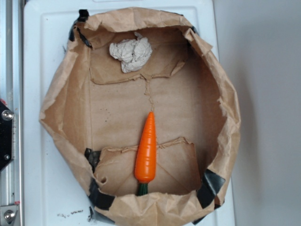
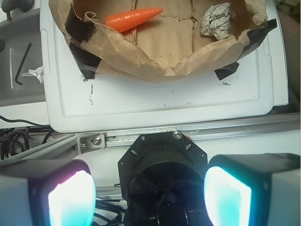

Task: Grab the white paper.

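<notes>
The white paper (image 1: 131, 53) is a crumpled off-white wad lying at the far end of the floor of an opened brown paper bag (image 1: 66, 99). In the wrist view the white paper (image 2: 217, 20) shows at the upper right inside the bag (image 2: 155, 63). An orange carrot (image 1: 146, 149) lies near the bag's front end, and shows in the wrist view (image 2: 133, 18) too. My gripper (image 2: 149, 197) is open and empty, its two glowing pads wide apart, well back from the bag over the robot's base. The gripper is not in the exterior view.
The bag sits on a white plastic lid (image 1: 42, 33), which also shows in the wrist view (image 2: 164, 101). Black tape (image 1: 212, 186) holds the bag's corners. An aluminium rail (image 2: 225, 127) and the black robot base (image 2: 162, 165) lie below the gripper. A hex key (image 2: 21, 63) lies at left.
</notes>
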Motion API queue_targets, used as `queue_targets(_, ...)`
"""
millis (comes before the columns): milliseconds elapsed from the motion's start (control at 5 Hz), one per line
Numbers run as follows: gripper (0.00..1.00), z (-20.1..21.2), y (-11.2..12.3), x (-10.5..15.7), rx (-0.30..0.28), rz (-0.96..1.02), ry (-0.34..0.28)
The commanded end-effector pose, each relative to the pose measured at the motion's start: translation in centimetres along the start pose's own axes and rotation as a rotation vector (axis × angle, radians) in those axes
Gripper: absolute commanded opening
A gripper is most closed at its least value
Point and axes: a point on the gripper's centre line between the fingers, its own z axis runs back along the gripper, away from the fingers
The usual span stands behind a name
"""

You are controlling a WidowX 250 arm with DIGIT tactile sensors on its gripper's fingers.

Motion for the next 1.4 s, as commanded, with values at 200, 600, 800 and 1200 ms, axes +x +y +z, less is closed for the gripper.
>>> queue_targets(200,1.0,-0.4,-1.8,3.8,-0.011,0.075,-0.101)
queue_targets(600,1.0,-2.1,-1.5,11.5,-0.069,0.323,-0.23)
queue_targets(800,1.0,-3.6,1.4,14.8,-0.053,0.566,-0.326)
queue_targets(1200,1.0,-6.1,7.0,14.0,0.217,0.915,-0.523)
